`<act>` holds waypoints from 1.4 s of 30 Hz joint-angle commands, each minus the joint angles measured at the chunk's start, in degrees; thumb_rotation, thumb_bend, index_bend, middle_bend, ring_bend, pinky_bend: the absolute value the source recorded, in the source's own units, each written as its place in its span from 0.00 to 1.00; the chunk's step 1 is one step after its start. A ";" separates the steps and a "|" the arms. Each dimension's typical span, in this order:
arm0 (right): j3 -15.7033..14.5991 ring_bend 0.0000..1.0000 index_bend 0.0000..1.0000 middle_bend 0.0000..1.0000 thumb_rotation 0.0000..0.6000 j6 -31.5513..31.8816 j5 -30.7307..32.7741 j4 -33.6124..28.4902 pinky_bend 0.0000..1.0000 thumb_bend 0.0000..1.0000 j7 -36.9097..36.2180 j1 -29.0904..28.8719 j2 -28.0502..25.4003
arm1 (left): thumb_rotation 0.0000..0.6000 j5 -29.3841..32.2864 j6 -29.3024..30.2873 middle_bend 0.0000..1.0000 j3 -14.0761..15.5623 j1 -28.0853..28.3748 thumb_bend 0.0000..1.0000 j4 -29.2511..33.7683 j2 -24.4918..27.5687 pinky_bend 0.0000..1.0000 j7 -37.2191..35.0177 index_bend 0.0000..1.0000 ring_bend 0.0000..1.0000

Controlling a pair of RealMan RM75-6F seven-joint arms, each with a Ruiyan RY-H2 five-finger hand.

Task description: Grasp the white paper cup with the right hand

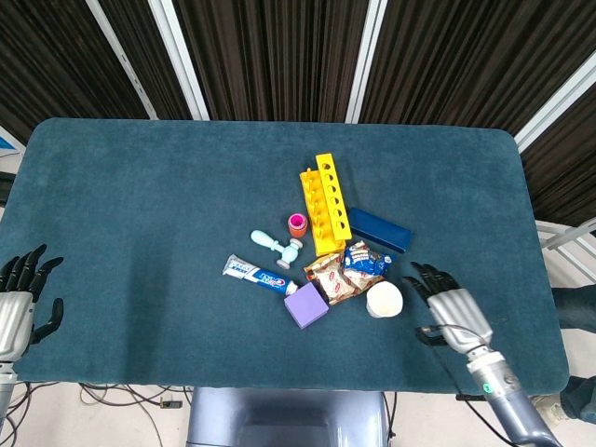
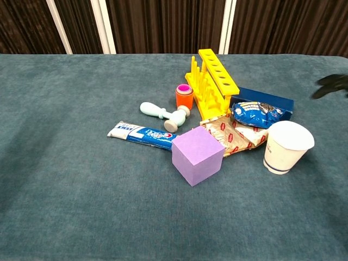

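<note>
- Yellow rack (image 1: 325,203), centre of frame, lying on the teal table (image 1: 140,205).
- Dark blue box (image 1: 379,229), just right of the rack.
- Small orange-and-pink cup (image 1: 297,223), left of the rack.
- Pale blue toy hammer (image 1: 277,245) above the toothpaste tube (image 1: 258,275).
- Purple cube (image 1: 305,305), lower centre, beside two snack packets (image 1: 352,270).

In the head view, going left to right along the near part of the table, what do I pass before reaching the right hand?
left hand → toothpaste tube → purple cube → red-and-white snack packet → white paper cup → right hand, open and apart from the cup.
</note>
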State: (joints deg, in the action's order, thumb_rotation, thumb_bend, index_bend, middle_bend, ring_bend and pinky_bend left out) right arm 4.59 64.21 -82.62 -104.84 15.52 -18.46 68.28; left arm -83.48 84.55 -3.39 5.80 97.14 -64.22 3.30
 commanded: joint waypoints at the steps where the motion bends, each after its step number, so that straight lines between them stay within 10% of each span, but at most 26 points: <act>1: 0.32 0.04 0.20 0.00 1.00 -1.76 1.57 -0.54 0.15 0.22 3.18 -1.80 2.58 | 1.00 0.09 -0.15 0.00 -0.03 0.07 0.52 0.03 0.04 0.00 -0.02 0.15 0.00; 16: 0.56 0.04 0.32 0.00 1.00 0.57 4.90 2.70 0.15 0.25 13.33 -3.44 9.90 | 1.00 0.86 -0.47 0.00 -0.27 0.13 0.51 0.32 0.04 0.00 0.16 0.15 0.00; 42: -0.49 0.04 0.49 0.00 1.00 -0.02 6.42 6.85 0.15 0.40 8.08 -4.34 10.84 | 1.00 1.41 -0.76 0.00 -0.38 0.15 0.51 0.54 0.17 0.00 0.10 0.15 0.00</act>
State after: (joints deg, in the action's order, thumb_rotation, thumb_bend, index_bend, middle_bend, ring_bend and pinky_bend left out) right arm 4.24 64.12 -76.05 -98.04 23.78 -22.83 79.16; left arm -82.07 83.79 -3.77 5.95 97.68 -64.05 3.40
